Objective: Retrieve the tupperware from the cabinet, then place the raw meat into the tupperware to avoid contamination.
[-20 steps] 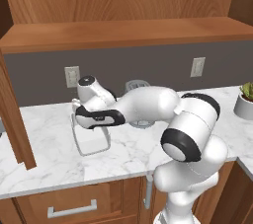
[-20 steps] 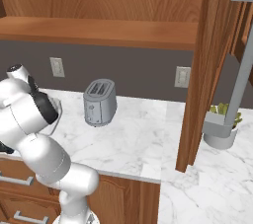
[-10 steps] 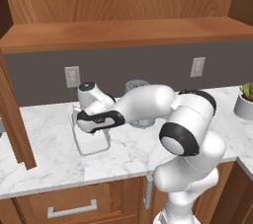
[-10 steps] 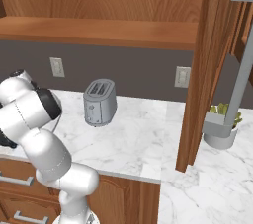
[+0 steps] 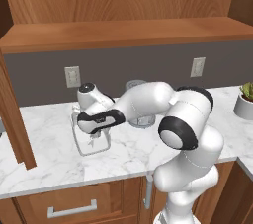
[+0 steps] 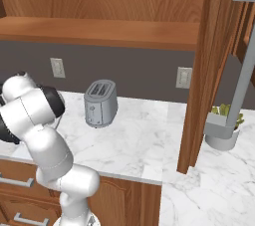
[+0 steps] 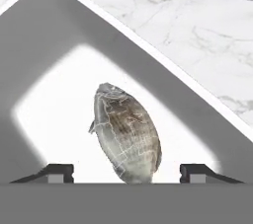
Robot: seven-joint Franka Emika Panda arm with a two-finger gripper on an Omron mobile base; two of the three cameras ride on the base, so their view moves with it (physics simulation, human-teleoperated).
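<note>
A white robot arm is reaching low over the tupperware (image 5: 91,141) on the marble counter (image 5: 44,161). In the hand view, the claw (image 7: 126,171) is standing released, fingertips (image 7: 58,170) wide apart, with the raw meat (image 7: 127,133) lying free between them inside the tupperware (image 7: 59,94), toward 6 o'clock. To finish well, the claw should probably lift straight up, clear of the tub's walls. A toaster (image 6: 100,103) is standing nearby.

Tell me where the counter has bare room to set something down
Bare marble runs from the toaster to the open cabinet door, and in front of the toaster. It is crowded at the tupperware, where the open gripper hovers over the raw meat.
</note>
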